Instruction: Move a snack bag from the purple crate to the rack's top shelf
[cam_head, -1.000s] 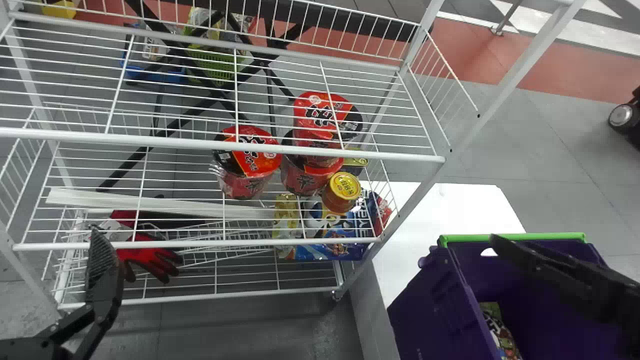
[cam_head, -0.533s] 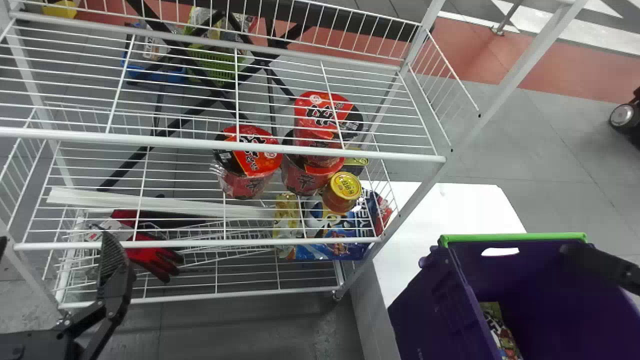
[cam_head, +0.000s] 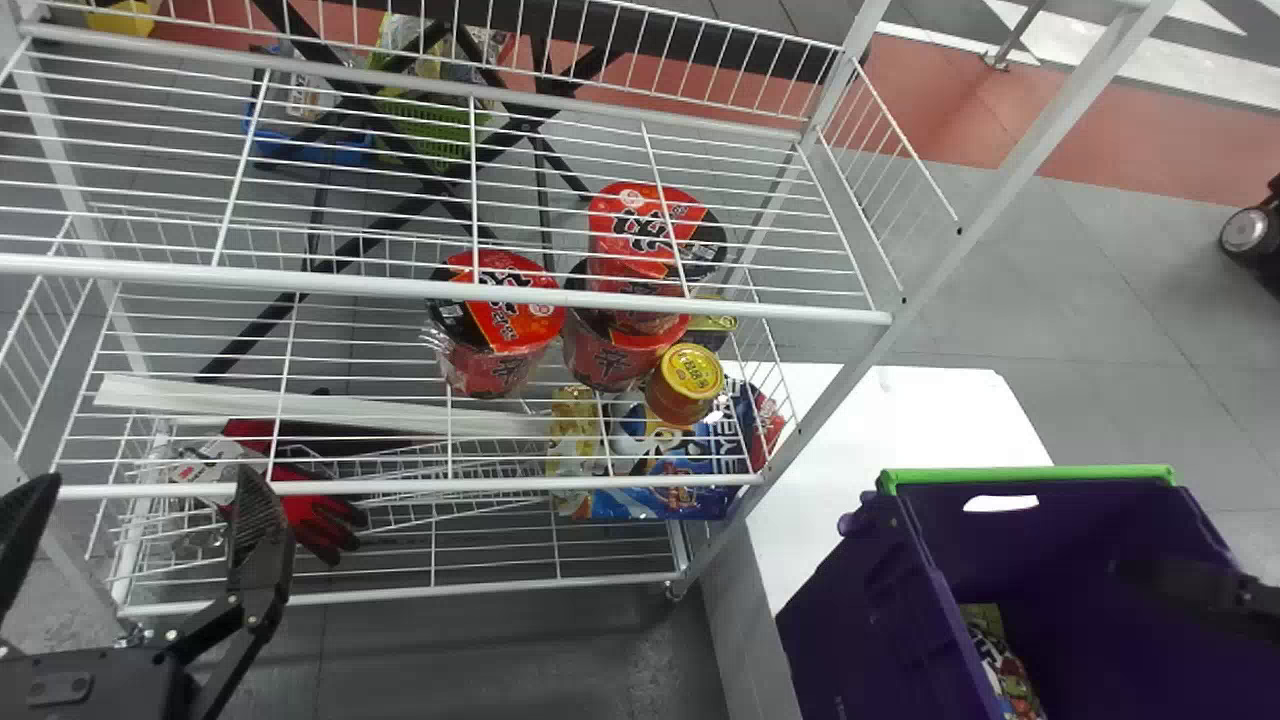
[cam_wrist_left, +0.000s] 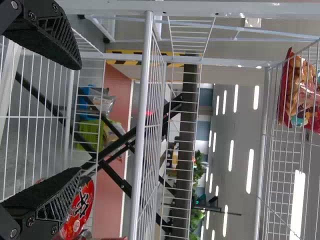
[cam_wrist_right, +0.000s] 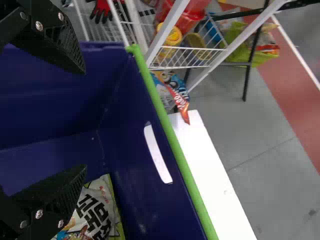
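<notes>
One snack bag (cam_head: 1000, 655) is noted inside the purple crate (cam_head: 860, 620) in the head view; the right gripper (cam_head: 1175, 590) is positioned at the crate, the left gripper (cam_head: 140, 500) by the rack (cam_head: 300, 283). Left wrist view: fingers (cam_wrist_left: 50, 192) spread wide, nothing held. Right wrist view: fingers (cam_wrist_right: 55, 200) likewise parted, nothing held; the bag is partly hidden behind one.

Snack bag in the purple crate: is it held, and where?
Nothing is held: the white-and-green bag lies in the purple crate, and the black right gripper and black left gripper are open and empty.
</notes>
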